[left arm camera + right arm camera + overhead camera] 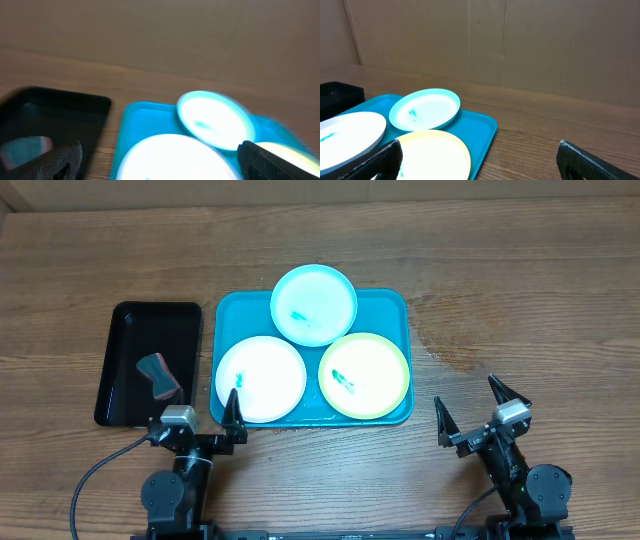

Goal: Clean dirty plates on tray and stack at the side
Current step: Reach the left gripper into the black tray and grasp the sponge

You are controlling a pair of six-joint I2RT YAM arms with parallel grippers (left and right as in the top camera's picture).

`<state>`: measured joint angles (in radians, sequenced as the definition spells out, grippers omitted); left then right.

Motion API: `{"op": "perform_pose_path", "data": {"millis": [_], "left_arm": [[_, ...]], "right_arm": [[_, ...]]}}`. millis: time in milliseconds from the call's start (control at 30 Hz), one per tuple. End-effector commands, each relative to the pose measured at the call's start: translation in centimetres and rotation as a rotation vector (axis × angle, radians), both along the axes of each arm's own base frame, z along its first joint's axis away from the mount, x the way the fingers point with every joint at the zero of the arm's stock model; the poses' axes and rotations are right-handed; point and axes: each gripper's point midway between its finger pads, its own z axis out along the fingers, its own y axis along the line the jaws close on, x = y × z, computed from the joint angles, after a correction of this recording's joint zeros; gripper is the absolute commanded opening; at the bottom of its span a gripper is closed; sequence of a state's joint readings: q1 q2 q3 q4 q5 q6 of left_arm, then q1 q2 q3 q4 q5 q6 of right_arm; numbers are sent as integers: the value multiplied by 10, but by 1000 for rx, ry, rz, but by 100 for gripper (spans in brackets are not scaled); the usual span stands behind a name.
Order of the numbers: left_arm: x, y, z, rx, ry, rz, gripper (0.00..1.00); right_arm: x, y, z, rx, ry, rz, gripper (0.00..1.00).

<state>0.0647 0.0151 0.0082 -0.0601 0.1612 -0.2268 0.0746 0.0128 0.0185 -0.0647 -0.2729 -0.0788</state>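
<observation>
White plate [260, 379]: near left on the turquoise tray [386, 308].
Light blue plate [314, 304]: far middle, reaching past the tray's far rim.
Yellow plate [364, 376]: green-rimmed, near right on the tray.
Soiling: I see a small teal smear [298, 315] on each plate.
Left pincer [159, 150]: jaws spread wide, holding nothing, at the tray's near left corner.
Right pincer [465, 393]: jaws spread wide, empty, over bare bench [520, 280] right of the tray.
Black tray [150, 330]: just left of the turquoise tray; a small grey-and-red object [157, 373] lies inside.
</observation>
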Motion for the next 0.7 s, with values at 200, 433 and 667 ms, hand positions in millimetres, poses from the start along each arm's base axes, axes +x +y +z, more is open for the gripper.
{"op": "perform_pose_path", "data": {"millis": [200, 433, 667], "left_arm": [[-19, -61, 47, -731, 20, -373, 100], [-59, -60, 163, -352, -488, -451, 100], [-44, 3, 201, -172, -258, 24, 100]], "right_arm": [[0, 0, -2, 3, -3, -3, 100], [0, 0, -2, 3, -3, -3, 100], [0, 0, -2, 3, -3, -4, 100]]}}
